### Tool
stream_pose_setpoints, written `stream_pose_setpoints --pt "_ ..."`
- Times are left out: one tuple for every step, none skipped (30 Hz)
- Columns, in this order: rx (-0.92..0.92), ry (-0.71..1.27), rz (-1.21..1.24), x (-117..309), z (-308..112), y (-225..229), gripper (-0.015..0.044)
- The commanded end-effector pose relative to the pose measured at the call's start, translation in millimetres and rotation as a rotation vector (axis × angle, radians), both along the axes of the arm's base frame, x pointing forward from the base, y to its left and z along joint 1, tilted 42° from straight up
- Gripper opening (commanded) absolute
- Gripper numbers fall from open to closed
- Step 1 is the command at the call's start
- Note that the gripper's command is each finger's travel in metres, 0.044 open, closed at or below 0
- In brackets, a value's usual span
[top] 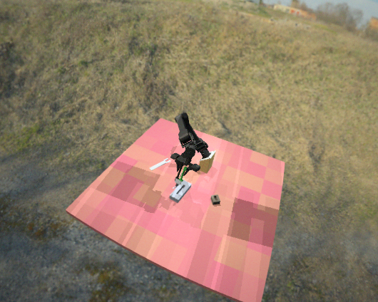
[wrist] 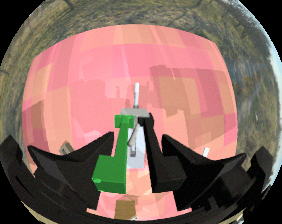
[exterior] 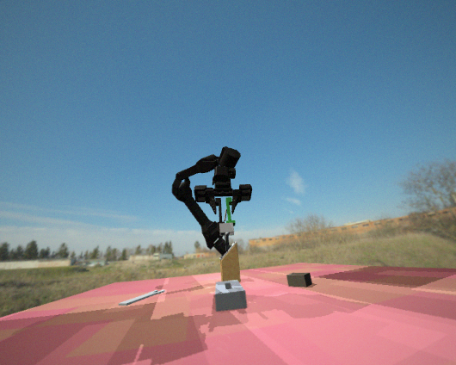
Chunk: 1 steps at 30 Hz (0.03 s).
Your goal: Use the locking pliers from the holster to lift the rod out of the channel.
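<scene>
The gripper pinches the locking pliers by their two handles, likely to keep them squeezed. Their head points down, so it can reach where big fingers can't. A pale stick pokes past the head; it may be the rod, but I can't tell. The grey block with the thin slot sits below, on the pink and orange patchy desk. There's no room, just dry grass and blue sky.
</scene>
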<state>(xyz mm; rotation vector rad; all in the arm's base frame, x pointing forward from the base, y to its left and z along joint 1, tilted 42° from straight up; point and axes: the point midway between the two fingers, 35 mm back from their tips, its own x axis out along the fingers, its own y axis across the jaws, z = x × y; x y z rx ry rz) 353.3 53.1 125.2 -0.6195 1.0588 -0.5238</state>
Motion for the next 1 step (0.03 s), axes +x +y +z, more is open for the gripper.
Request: stream_pose_setpoints --pt "-0.001 -0.01 0.006 0.7 2.2 1.6 0.0106"
